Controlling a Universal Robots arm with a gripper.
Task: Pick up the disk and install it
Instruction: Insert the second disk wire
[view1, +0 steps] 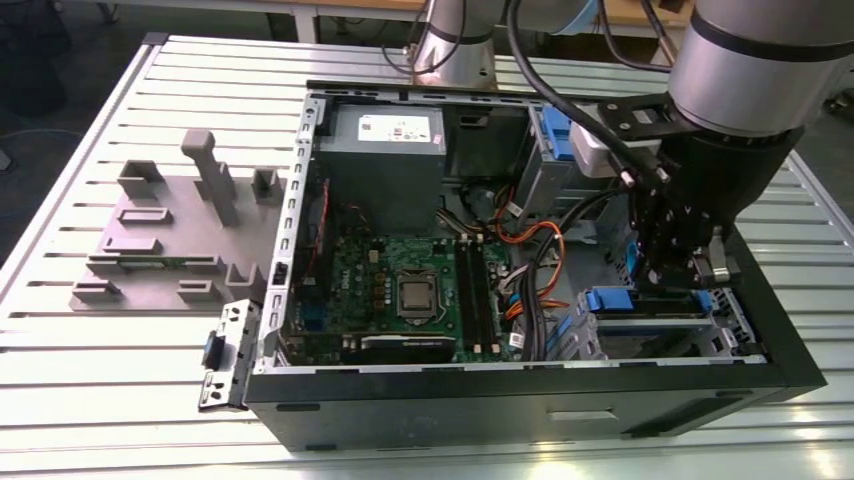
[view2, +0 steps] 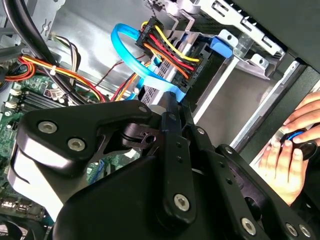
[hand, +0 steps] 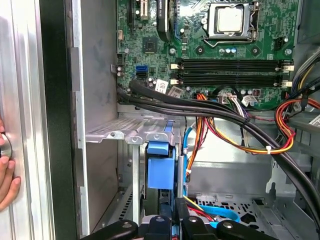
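Note:
The open computer case (view1: 534, 390) lies on a slatted table. My gripper (view1: 687, 285) hangs inside it over the metal drive cage (view1: 587, 340) in the corner at the exterior view's lower right. A flat grey slab with blue plastic along its sides, apparently the disk (view1: 651, 322), lies in that cage just under the fingertips. In both wrist views the gripper (view2: 172, 100) (hand: 172, 222) has its fingers drawn together with nothing clearly between them. A blue plastic piece (hand: 161, 167) sits on the cage right ahead of the tips.
The motherboard (view1: 400, 290) and a grey power supply box (view1: 384, 135) fill the case's left half. Thick cables (hand: 210, 112) and a blue data cable (view2: 125, 45) run close to the gripper. A hand (view2: 290, 150) rests outside the case wall. A grey fixture (view1: 174, 230) stands on the table.

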